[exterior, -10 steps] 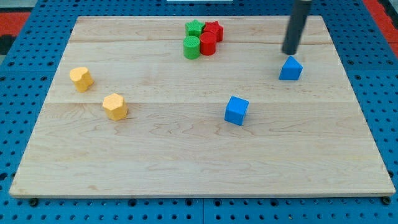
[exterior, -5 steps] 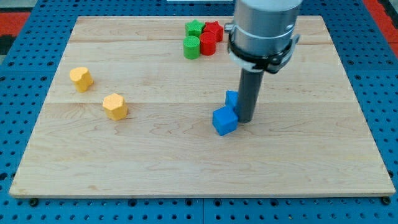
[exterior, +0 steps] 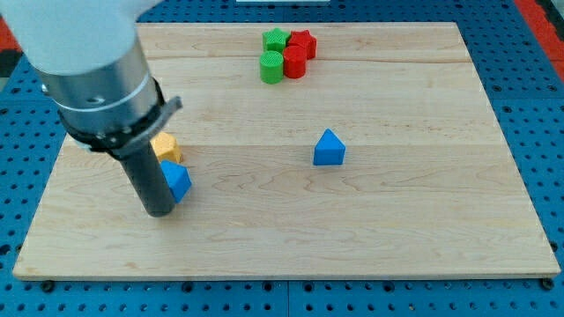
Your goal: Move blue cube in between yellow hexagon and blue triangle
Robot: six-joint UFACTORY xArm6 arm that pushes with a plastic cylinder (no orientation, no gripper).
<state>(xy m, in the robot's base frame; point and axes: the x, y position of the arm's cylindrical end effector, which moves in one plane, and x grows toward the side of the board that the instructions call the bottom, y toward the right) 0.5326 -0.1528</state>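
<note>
Pale wooden tabletop [exterior: 423, 220] on blue pegboard [exterior: 538, 106]. No claw, only my tip [exterior: 159, 212], now touching blue cube [exterior: 176, 181] at its left. Cube shoved leftward, just below yellow hexagon [exterior: 166, 147]; blue triangle [exterior: 329, 148] also shifted, now mid-board.

Bright even light, soft shadows, sharp

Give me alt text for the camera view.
My tip rests against the left side of the blue cube, just below a partly hidden yellow block. The blue triangle sits mid-board; green and red blocks cluster at the top.
</note>
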